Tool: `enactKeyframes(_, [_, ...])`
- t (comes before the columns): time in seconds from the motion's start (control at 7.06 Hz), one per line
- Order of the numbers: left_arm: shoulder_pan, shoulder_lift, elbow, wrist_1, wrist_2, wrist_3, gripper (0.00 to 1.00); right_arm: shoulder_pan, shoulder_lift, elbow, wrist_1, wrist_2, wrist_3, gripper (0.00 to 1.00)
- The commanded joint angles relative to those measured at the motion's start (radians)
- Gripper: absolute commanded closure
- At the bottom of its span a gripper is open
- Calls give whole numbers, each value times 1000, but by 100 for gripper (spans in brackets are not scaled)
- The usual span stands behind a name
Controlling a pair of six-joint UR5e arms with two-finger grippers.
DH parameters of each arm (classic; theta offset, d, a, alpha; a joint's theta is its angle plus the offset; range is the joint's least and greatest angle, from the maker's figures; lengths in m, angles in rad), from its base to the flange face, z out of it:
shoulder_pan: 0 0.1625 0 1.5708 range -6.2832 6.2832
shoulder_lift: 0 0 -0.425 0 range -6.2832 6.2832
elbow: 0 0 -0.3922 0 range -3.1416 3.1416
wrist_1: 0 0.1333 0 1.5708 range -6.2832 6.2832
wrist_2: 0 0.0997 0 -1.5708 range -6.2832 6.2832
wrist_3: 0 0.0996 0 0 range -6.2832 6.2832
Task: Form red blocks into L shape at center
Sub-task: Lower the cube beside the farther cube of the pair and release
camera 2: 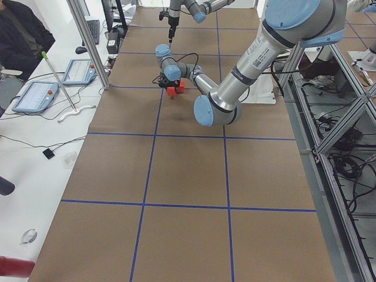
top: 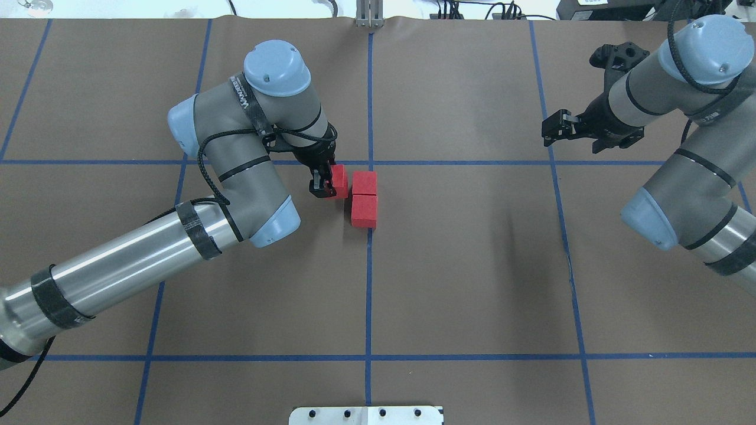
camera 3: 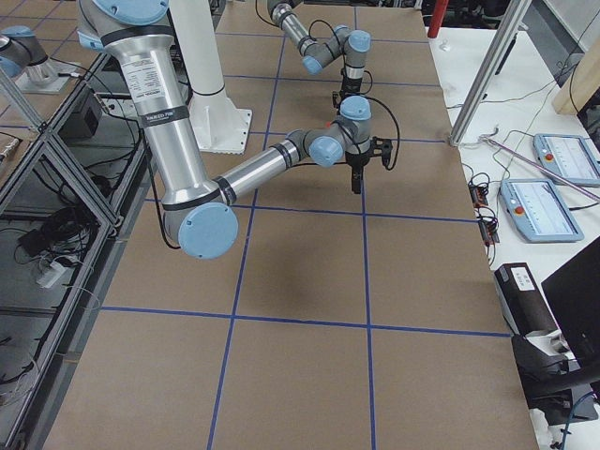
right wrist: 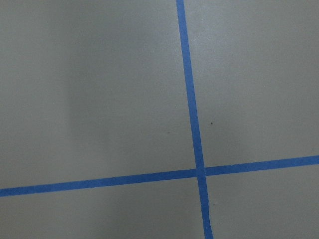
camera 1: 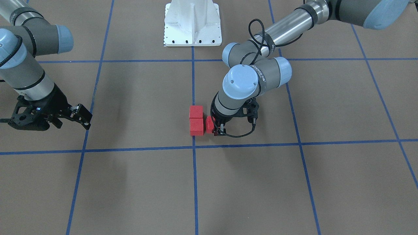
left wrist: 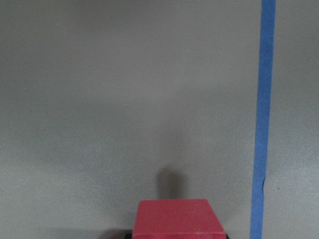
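Left tool (top: 324,188) clamps third red block (top: 339,176) beside two aligned red blocks (top: 364,199), completing the L; right tool (top: 553,128), opening indiscernible.

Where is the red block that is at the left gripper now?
In the overhead view, this red block is in the left gripper, just left of the red pair lying on the middle blue tape line.

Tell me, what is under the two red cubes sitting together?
The brown matte floor and the blue tape line, which runs in beneath the two small matte red cubes. The stretch of tape directly under them is covered, so it cannot be seen.
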Motion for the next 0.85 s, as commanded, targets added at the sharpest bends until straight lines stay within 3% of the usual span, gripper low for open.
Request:
enactKeyframes(0.0, [0,-3,2,-4,0,0,100,0,0,-3,0,2,-1,0])
enactKeyframes(0.71, [2,-4,17,-29,0,-11,100,-2,-5,-3,0,2,-1,0])
